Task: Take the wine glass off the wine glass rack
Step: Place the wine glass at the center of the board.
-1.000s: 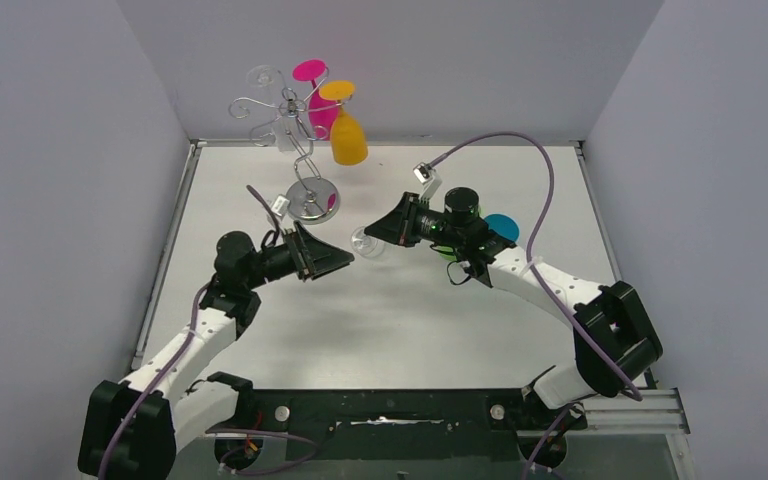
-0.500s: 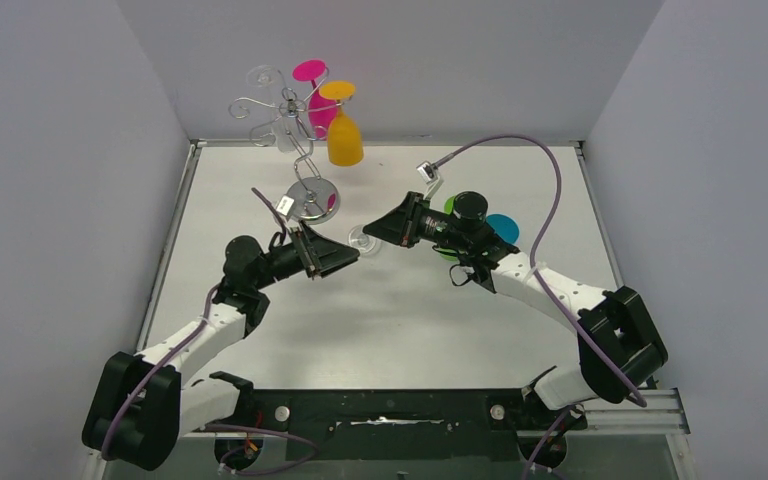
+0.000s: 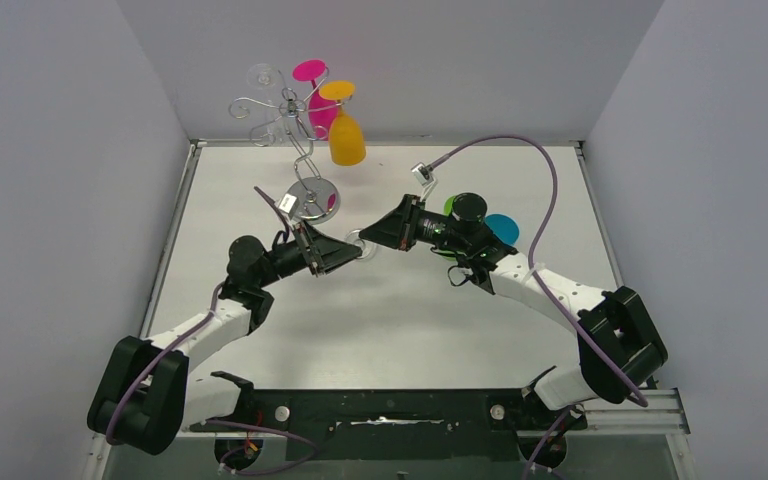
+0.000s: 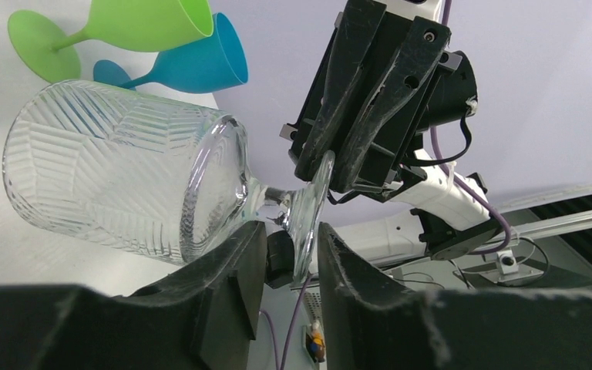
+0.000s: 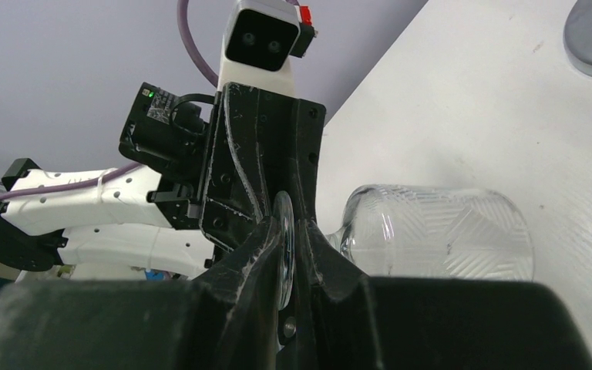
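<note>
Clear wine glass (image 4: 123,185), foot in tight pinch of right end effector (image 5: 287,225), also between narrowly parted fingers (image 4: 227,271) of left end effector (image 4: 289,233).

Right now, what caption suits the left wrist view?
Right claw grips the clear wine glass by its foot; left claw straddles that foot.

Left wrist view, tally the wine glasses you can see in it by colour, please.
clear wine glass: 1
green wine glass: 1
blue wine glass: 1
Total: 3
</note>
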